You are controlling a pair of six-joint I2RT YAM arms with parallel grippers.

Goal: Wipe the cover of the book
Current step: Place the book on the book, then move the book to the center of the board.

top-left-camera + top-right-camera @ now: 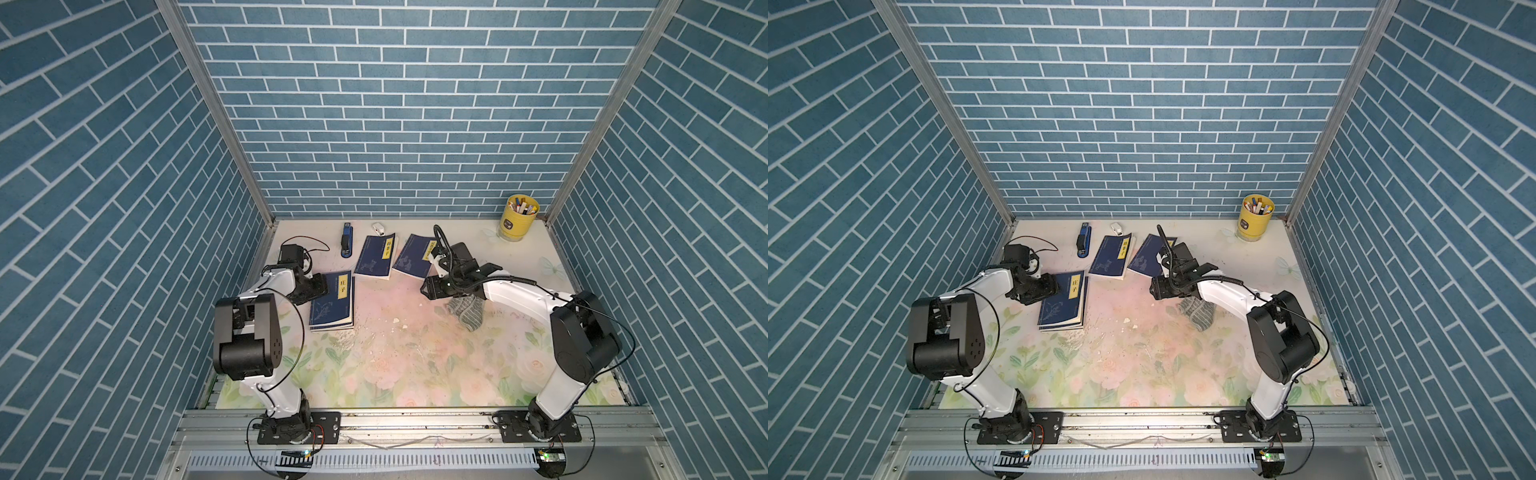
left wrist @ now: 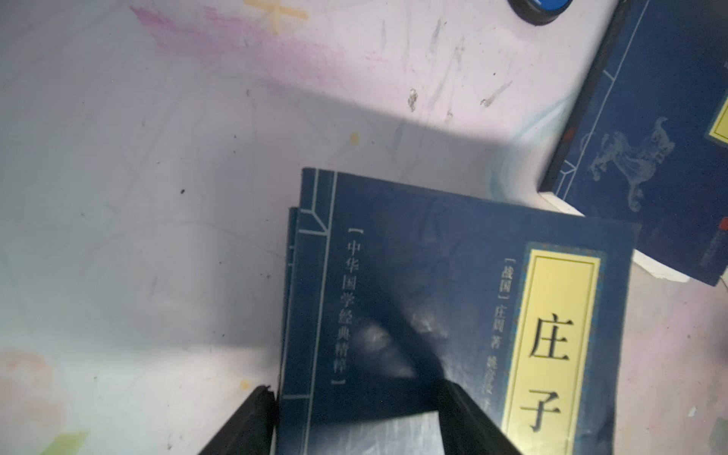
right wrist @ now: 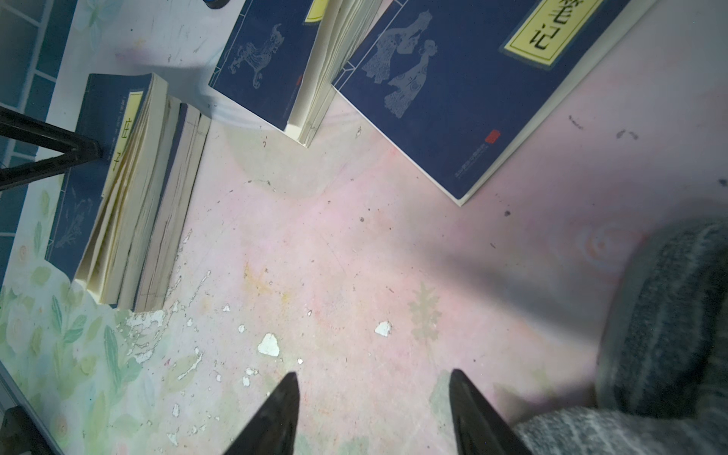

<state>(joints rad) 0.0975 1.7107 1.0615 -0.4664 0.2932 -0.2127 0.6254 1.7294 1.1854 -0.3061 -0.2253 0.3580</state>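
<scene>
A dark blue book [image 1: 332, 301] with a yellow title label lies flat at the table's left, on top of a second book. In the left wrist view my left gripper [image 2: 354, 388] stands open over its spine edge. One finger [image 2: 256, 417] is just off the book beside the spine, and the other is over the cover [image 2: 413, 256]. In both top views my right gripper [image 1: 424, 291] hovers open over bare table at mid-right, with nothing between its fingers [image 3: 283, 409]. A grey striped cloth [image 1: 465, 313] lies crumpled just beside and under that arm, also in the right wrist view [image 3: 669, 315].
Two more blue books [image 1: 375, 257] [image 1: 415, 257] lie farther back, with a blue stapler [image 1: 345, 245] and a small white object [image 1: 378, 227] near the back wall. A yellow pen cup [image 1: 518, 218] stands at the back right. White flakes [image 1: 395, 321] dot the table's middle.
</scene>
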